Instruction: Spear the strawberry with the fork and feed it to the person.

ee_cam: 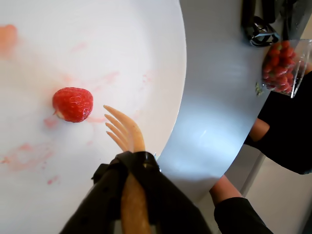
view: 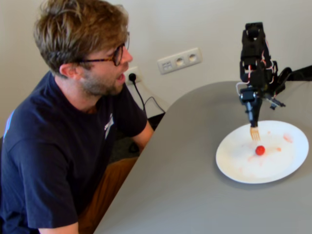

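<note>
Fixed view: grey table [view: 185,185] with a rounded edge; white plate [view: 287,168] on its right part, marked with pale red smears; the strawberry [view: 260,150] lying on the plate near its middle; my arm [view: 257,58], black, standing behind the plate and reaching down over its far half; my gripper [view: 253,117] pointing downward with the fork [view: 254,133] in it, tines down, their tips just above and slightly left of the strawberry, apart from it; the person [view: 73,126] seated at left, facing right toward the plate, mouth slightly open; a wall socket strip [view: 179,60] behind. Wrist view: plate [ee_cam: 161,44] filling the left side; strawberry [ee_cam: 72,104] on it at left of centre; fork [ee_cam: 124,131] running up from the lower edge, tines pointing up and left, tips close to the strawberry's right side but not touching; my gripper [ee_cam: 132,183] pressed together around the fork's handle; a clear container of red fruit [ee_cam: 282,66] at upper right at the table's edge
</note>
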Action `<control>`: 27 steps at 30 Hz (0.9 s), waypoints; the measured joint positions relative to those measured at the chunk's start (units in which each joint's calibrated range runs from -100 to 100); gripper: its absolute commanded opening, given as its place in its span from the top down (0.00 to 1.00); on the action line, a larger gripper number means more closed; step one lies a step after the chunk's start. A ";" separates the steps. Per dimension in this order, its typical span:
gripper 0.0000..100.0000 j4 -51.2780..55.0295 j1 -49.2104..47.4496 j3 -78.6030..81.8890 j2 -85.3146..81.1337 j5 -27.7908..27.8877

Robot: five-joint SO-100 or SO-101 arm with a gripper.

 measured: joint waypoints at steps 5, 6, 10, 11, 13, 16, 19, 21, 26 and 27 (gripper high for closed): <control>0.99 -1.12 -0.08 -0.18 6.32 -0.05; 0.99 -0.26 -0.08 -0.18 6.57 -0.05; 0.99 0.17 -0.08 -1.36 12.47 -0.05; 0.99 0.34 -0.08 -1.36 12.81 -0.05; 0.99 0.60 -0.08 -1.36 12.98 -0.05; 0.99 0.86 -0.08 -1.36 12.98 -0.05; 0.99 0.94 -0.08 -1.36 12.98 -0.05; 0.99 0.94 -0.08 -1.36 13.06 -0.05; 0.99 0.94 -0.08 -1.36 13.23 -0.05; 0.99 0.94 -0.08 -1.81 13.40 -0.05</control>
